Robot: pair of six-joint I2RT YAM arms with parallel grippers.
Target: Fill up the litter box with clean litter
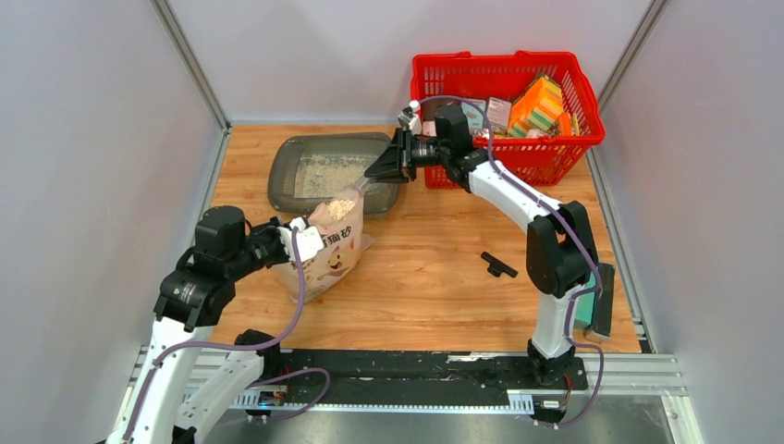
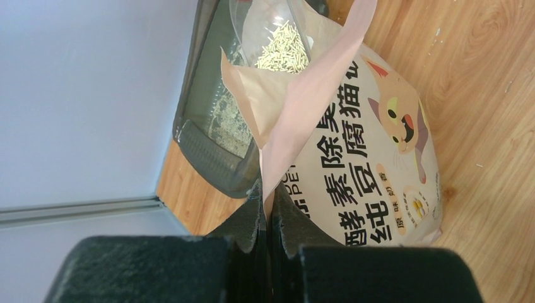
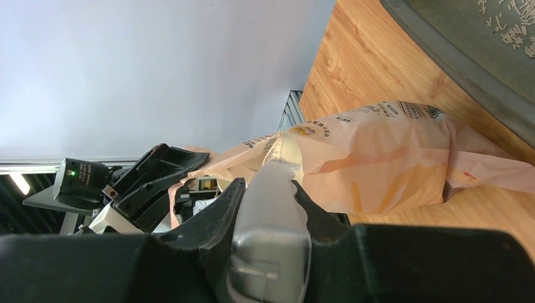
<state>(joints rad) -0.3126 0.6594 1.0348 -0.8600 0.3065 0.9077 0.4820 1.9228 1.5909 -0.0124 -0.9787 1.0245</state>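
Observation:
The dark grey litter box [image 1: 287,166] sits at the back left of the table with a thin layer of pale litter [image 1: 328,176] in it. The pinkish-cream litter bag [image 1: 331,252] stands open in front of it, full of granules. My left gripper [image 1: 298,236] is shut on the bag's top edge [image 2: 272,177] and holds it up. My right gripper [image 1: 384,165] is shut on the handle of a translucent scoop [image 3: 271,208], whose bowl [image 1: 356,191] is at the bag's mouth. The box corner also shows in the left wrist view [image 2: 208,151] and the right wrist view [image 3: 467,57].
A red mesh basket [image 1: 564,153] with sponges and packets stands at the back right, just behind my right arm. A small black part [image 1: 497,266] lies on the wood right of centre. Grey walls close in the left, right and back sides.

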